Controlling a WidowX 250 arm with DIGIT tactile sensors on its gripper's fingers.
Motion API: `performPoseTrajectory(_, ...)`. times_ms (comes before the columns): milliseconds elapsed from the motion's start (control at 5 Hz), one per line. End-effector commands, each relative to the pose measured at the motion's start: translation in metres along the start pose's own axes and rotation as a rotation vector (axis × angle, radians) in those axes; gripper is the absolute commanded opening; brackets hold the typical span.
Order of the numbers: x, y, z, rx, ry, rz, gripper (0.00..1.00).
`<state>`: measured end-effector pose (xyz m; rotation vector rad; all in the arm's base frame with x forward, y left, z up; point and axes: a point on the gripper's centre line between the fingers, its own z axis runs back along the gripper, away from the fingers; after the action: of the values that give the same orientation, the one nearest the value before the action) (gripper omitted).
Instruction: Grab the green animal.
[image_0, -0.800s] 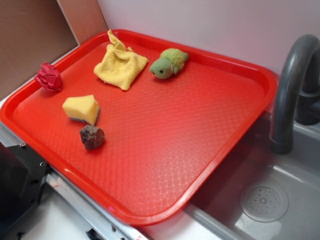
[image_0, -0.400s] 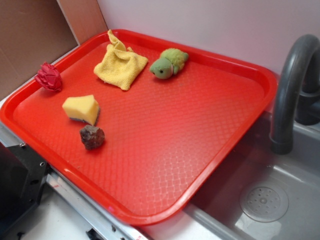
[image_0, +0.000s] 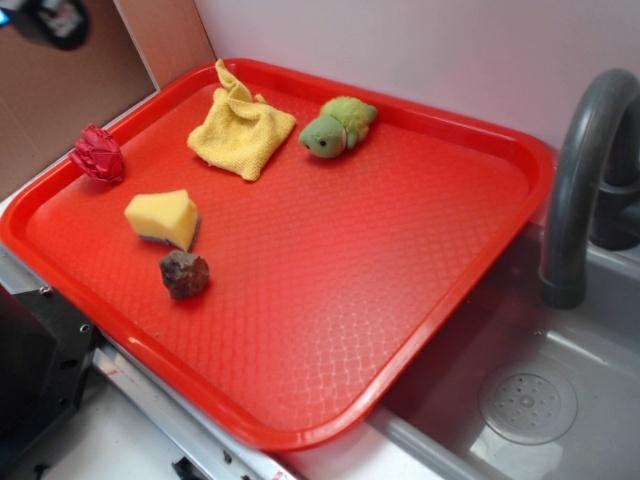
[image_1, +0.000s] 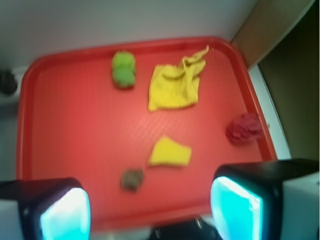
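Note:
The green animal (image_0: 338, 126) is a small fuzzy plush with a light-green head and a yellow-green body. It lies near the back rim of the red tray (image_0: 400, 300), just right of a yellow cloth (image_0: 240, 128). In the wrist view the green animal (image_1: 123, 69) sits far ahead at the upper left, blurred. My gripper (image_1: 150, 210) hovers high over the tray's near edge, open, with its cyan-lit fingers (image_1: 65, 212) wide apart and nothing between them. A blurred dark piece of my arm (image_0: 45, 18) shows in the exterior view's top left corner.
On the tray's left side lie a yellow sponge wedge (image_0: 163, 217), a brown rock (image_0: 185, 274) and a crumpled red object (image_0: 98, 154). A grey sink (image_0: 540, 400) with a dark faucet (image_0: 580, 170) lies to the right. A wall runs behind the tray.
A blurred dark part of my arm has come into the exterior view's top left corner. Nothing on the tray has moved.

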<state>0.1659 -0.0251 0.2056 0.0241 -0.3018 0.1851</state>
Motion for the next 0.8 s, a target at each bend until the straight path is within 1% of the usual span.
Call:
performPoseTrajectory(0, 0.042, -0.012, -0.054, 0.102, -0.081, 0.001, 1.0)
performPoseTrajectory(200, 0.054, -0.02, -0.076, 0.115, -0.086, 0.004, 1.0)
performPoseTrajectory(400, 0.071, -0.029, -0.107, 0.048, -0.049, -0.028, 1.0)
performPoseTrajectory(600, 0.084, -0.032, -0.13, 0.052, -0.045, -0.047, 1.0)
